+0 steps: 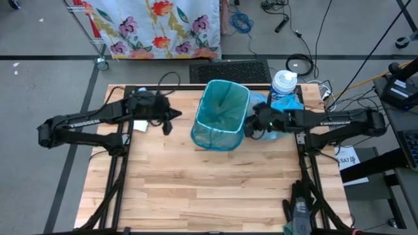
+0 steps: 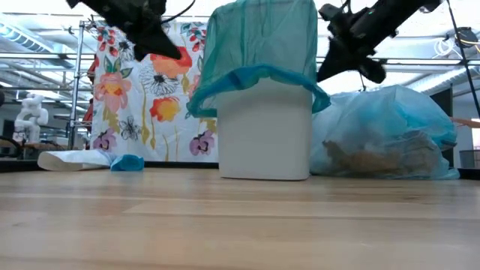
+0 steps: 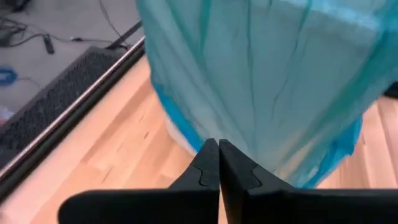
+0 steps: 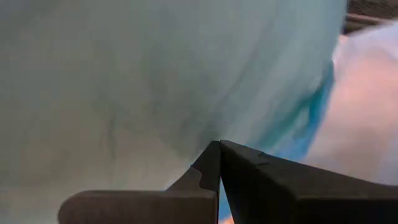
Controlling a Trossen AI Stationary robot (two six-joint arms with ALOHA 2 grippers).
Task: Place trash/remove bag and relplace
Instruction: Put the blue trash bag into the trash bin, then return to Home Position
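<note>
A small white bin [image 2: 264, 135] stands at the middle of the table, lined with a teal-green bag [image 1: 222, 111] whose edge is folded down over the rim. To its right the pale blue bag [image 2: 394, 127] lies full on the table, and brown paper trash [image 2: 367, 159] shows through it. My left gripper [image 1: 175, 115] hangs shut in the air left of the bin, pointing at it [image 3: 218, 144]. My right gripper [image 1: 250, 125] is shut, raised close by the bin's right side [image 4: 219, 144], above the pale bag. Neither holds anything.
A white and blue canister [image 1: 285, 83] stands at the far right, behind the pale bag. A flat white packet with a blue end [image 2: 82, 159] lies at the far left. The near half of the wooden table [image 1: 215, 189] is bare boards but for dark gloves at the right.
</note>
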